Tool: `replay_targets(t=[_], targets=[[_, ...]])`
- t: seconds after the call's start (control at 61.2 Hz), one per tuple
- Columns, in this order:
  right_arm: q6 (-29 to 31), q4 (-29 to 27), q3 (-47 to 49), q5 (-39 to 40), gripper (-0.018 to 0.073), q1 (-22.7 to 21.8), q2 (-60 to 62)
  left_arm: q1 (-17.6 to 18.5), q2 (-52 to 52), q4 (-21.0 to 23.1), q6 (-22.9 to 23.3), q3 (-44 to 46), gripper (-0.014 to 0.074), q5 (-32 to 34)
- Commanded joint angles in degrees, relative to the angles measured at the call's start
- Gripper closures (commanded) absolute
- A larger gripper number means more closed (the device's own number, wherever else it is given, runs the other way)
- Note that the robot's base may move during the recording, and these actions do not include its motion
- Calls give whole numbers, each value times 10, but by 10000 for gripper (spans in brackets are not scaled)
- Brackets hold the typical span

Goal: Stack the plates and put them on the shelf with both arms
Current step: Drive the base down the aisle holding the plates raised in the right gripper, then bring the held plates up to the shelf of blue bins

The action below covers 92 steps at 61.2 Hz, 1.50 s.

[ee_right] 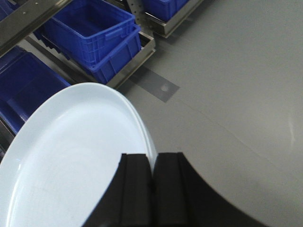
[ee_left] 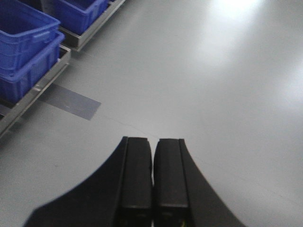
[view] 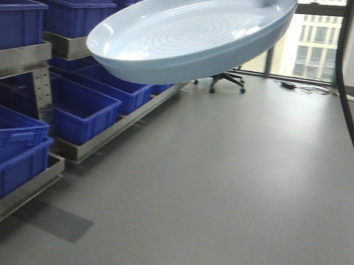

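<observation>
Exterior front-facing: plate tilted, long axis lower left to upper right, top edge cropped. Right gripper pinches rim; left gripper closed, empty.

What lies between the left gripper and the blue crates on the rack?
Only grey floor with one darker rectangular patch; the left wrist view shows it.

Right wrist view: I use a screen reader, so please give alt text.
A black blocky right gripper pinches the rim of a pale bluish-white glossy round plate. Behind sit blue plastic crates on a metal rack.
</observation>
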<state>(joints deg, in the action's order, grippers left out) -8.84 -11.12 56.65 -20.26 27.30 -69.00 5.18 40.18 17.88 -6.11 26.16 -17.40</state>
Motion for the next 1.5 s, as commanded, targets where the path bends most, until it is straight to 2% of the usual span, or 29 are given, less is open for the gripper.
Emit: replay_targets(t=[0.0, 1.486], targets=[[2, -5, 18, 51, 503, -3, 18, 4, 0, 9, 1, 16, 510, 45], [2, -5, 18, 52, 503, -3, 18, 4, 33, 9, 1, 16, 510, 45]])
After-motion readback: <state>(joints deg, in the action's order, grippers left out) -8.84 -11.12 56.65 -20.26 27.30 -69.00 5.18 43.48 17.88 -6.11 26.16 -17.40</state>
